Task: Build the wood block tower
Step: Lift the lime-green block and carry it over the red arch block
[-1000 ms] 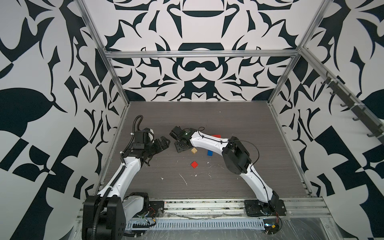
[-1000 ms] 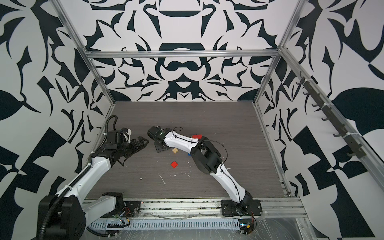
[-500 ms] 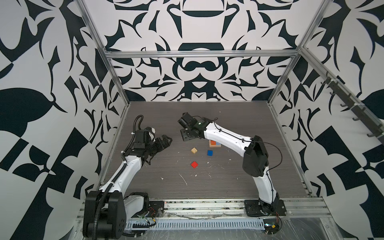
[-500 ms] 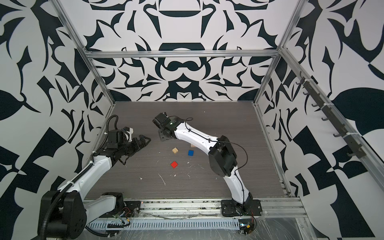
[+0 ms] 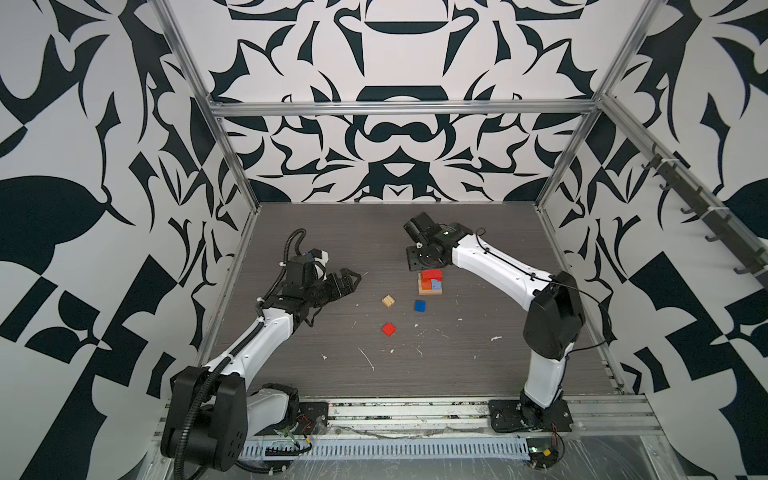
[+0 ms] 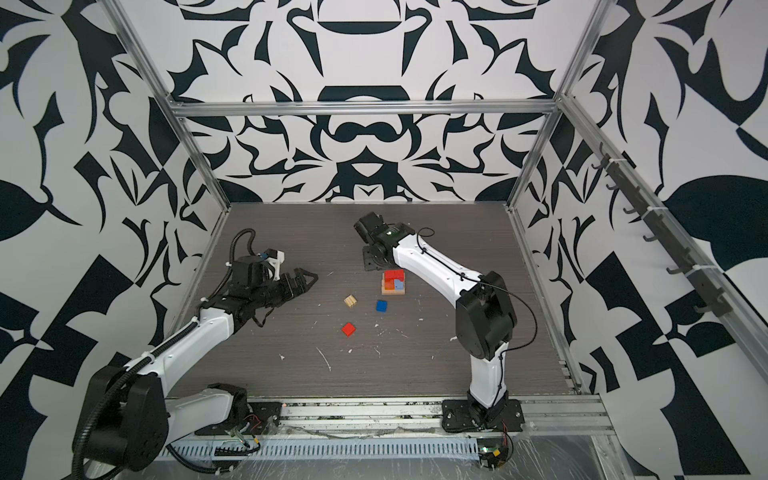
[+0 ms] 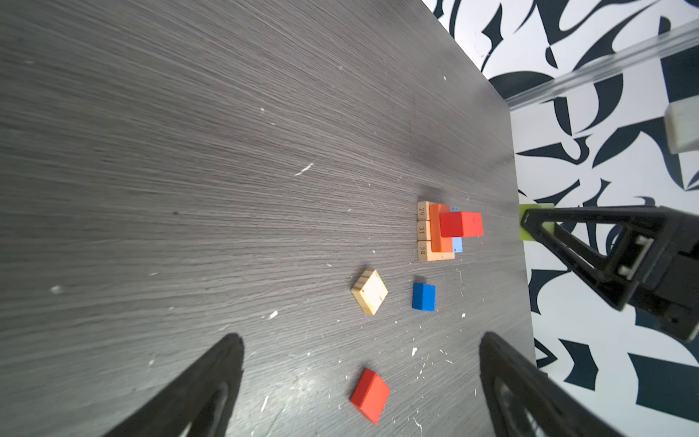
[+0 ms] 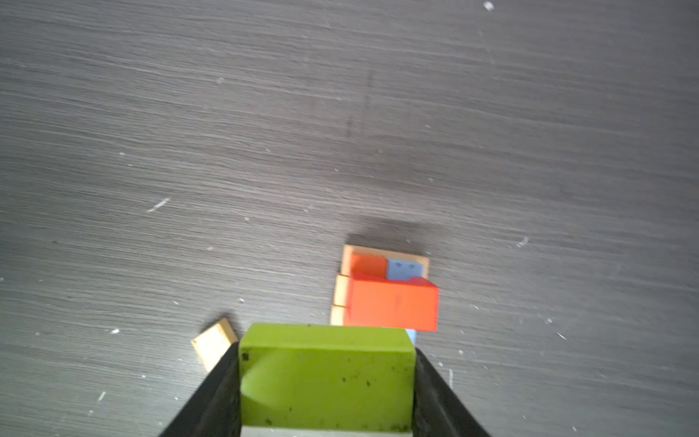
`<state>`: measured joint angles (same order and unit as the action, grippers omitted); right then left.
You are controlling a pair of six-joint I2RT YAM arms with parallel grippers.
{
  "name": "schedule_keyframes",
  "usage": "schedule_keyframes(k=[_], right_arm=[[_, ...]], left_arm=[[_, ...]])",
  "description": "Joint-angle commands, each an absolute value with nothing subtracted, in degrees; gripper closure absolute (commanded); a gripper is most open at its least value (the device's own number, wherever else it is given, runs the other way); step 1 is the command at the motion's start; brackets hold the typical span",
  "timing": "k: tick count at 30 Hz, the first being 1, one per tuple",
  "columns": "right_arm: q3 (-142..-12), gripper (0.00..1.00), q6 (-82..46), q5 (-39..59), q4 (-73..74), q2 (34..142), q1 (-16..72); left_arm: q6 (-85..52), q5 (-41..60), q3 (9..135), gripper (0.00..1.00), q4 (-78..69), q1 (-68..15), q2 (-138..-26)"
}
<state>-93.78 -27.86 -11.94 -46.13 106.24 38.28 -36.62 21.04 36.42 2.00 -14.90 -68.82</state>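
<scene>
The wood block tower (image 5: 430, 282) (image 6: 393, 282) stands mid-table: a tan base, orange and light blue blocks, and a red block on top (image 7: 461, 224) (image 8: 393, 302). My right gripper (image 8: 327, 350) is shut on a lime green block (image 8: 327, 378) and hovers just behind the tower; in both top views its wrist (image 5: 426, 253) hides the fingers. My left gripper (image 5: 349, 280) (image 7: 361, 336) hangs open and empty to the left, pointing at the loose blocks.
Three loose blocks lie in front of the tower: a tan cube (image 5: 388, 301) (image 7: 370, 291), a dark blue one (image 5: 420, 306) (image 7: 423, 297) and a red one (image 5: 389, 329) (image 7: 370, 395). White flecks dot the dark table (image 5: 457, 365).
My right arm has swung from beside the left gripper toward the back right, carrying the green block, and now stands behind the tower. The left arm has moved a little to the right.
</scene>
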Motion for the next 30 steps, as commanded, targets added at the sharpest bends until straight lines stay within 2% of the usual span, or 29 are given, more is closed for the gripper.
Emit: schedule_keyframes(k=[1,10,30], right_arm=[[-91.53,0.51,-26.81,-11.62,-46.33,102.27,37.50],[-84.33,0.52,-26.09,-7.82,-42.75,99.05,33.56],[-82.36,0.52,-25.61,-8.00,-37.46,103.30,32.43]], left_arm=[[-36.65,20.66,38.66,0.00,-1.13,-16.99,-69.86],[-37.15,18.04,40.95,0.01,-2.06,-22.25,-72.24],[-38.32,19.66,42.73,0.01,-2.64,-24.17,-75.85]])
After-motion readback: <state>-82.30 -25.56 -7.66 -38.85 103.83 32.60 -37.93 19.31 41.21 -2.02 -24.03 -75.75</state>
